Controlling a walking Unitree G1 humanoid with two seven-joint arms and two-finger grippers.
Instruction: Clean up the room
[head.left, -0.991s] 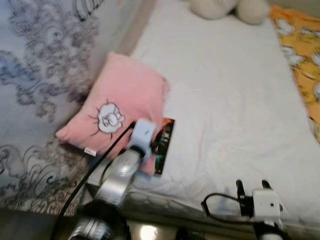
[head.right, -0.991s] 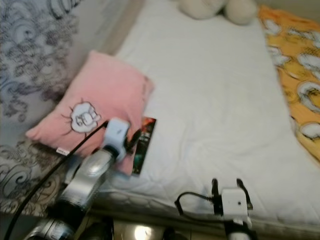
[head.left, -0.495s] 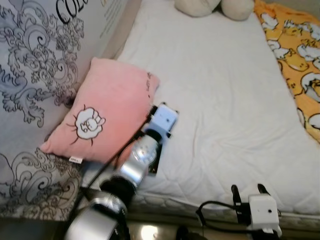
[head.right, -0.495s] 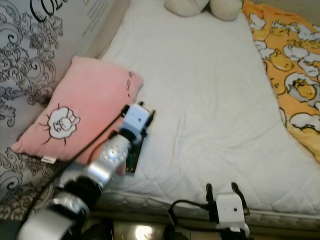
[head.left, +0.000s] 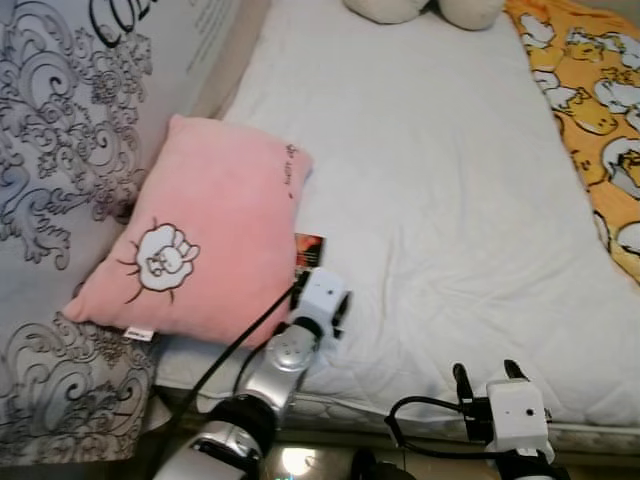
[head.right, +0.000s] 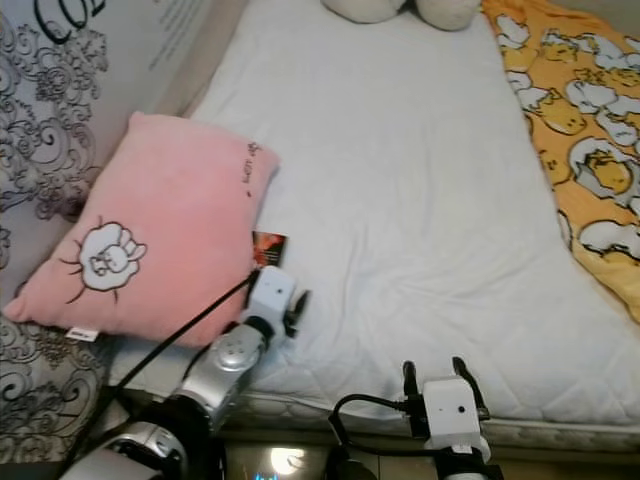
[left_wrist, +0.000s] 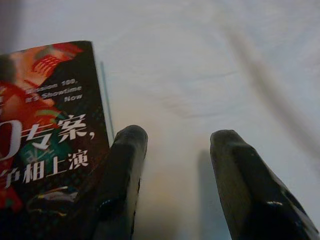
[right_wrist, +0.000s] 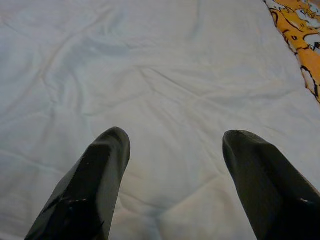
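Your book (left_wrist: 47, 140) lies flat on the bed (head.left: 440, 200), tucked just beside the pink pillow (head.left: 200, 235) near the bed's front edge. Its long axis runs roughly from that edge up toward the head of the bed, and from the head camera you see just a dark sliver of cover (head.left: 308, 250) poking out beyond the left wrist. The cover faces up (dark, with red art and white Chinese lettering).

Your left gripper (left_wrist: 175, 145) sits low over the sheet right at the book's edge; its fingers (left_wrist: 125, 175) are spread apart and grasp nothing, one of them touching or just overlapping the book's side, the other over bare sheet. Your right gripper (right_wrist: 172, 145) hovers at the front edge of the bed, well apart from the book, fingers released and wide with only white sheet between them.

The bed has a white quilted sheet. An orange duck-print blanket (head.left: 590, 90) runs along its right side, a cream plush toy (head.left: 420, 8) rests at the far end, and a grey swirl-patterned cloth (head.left: 70, 130) lies at the left.
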